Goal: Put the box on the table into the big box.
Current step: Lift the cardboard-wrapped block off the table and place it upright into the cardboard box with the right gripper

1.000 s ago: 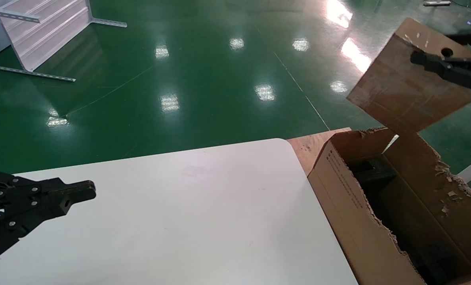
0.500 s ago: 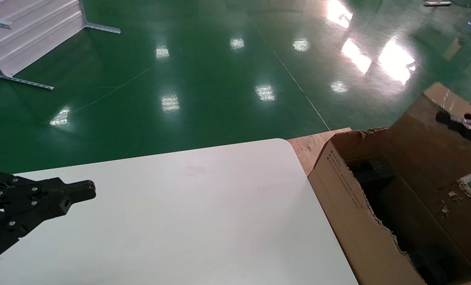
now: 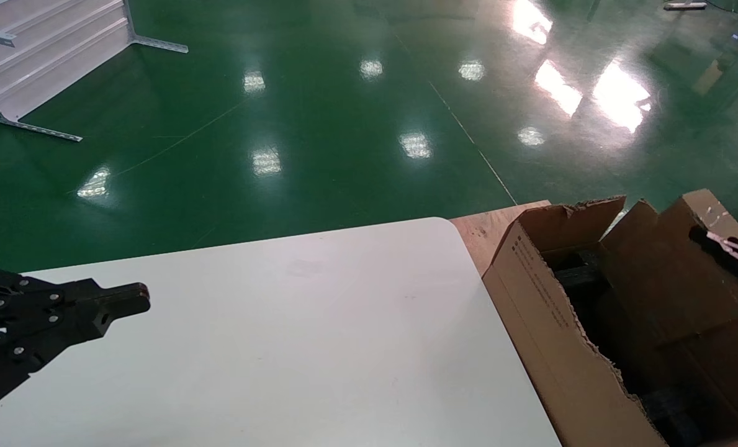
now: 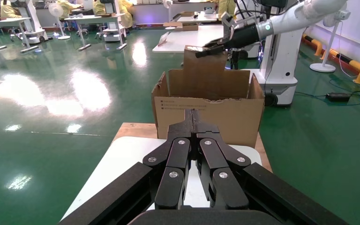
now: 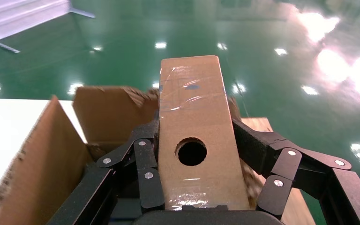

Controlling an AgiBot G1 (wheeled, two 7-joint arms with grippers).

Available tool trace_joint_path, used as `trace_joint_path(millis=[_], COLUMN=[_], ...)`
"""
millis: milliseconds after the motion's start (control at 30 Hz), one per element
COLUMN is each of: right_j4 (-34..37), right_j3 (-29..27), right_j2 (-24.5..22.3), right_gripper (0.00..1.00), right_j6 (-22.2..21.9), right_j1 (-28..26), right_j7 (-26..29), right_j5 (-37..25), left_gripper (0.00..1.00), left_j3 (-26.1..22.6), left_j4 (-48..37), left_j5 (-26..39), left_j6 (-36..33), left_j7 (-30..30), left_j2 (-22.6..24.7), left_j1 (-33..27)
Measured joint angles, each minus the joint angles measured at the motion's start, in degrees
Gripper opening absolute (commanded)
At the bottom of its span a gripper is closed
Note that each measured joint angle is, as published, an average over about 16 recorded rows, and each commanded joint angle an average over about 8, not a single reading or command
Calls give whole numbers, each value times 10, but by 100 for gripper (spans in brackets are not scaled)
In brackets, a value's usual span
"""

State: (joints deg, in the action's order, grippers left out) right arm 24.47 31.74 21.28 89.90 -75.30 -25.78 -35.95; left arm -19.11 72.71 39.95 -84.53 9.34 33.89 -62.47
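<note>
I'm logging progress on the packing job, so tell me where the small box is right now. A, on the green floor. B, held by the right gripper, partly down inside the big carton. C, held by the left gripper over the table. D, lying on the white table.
B: the right gripper is clamped on the small box, which sits partly below the rim of the big carton; the left gripper is shut and holds nothing over the table.

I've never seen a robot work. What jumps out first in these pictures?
The right gripper holds the box, its fingers clamped on both sides, partly lowered into the big box at the table's right end. The left gripper hovers shut over the table's left side.
</note>
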Motion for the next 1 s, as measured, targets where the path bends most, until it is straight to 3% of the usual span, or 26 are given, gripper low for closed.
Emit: trace_joint_path(millis=[367,1000], right_j4=[51,38], right_j3=[-39,-68], right_j2=[11,11], right_gripper=[0,0], right_j6=[-5,-26], right_j1=[52,111], right_j7=[-25,-21], right_j5=[12,14], left_gripper=[0,0], left_j3=[0,0], left_j4=[0,0], left_j5=[0,0], left_j6=[0,0], left_j7=[0,0], left_j2=[0,0], left_j1=[0,0])
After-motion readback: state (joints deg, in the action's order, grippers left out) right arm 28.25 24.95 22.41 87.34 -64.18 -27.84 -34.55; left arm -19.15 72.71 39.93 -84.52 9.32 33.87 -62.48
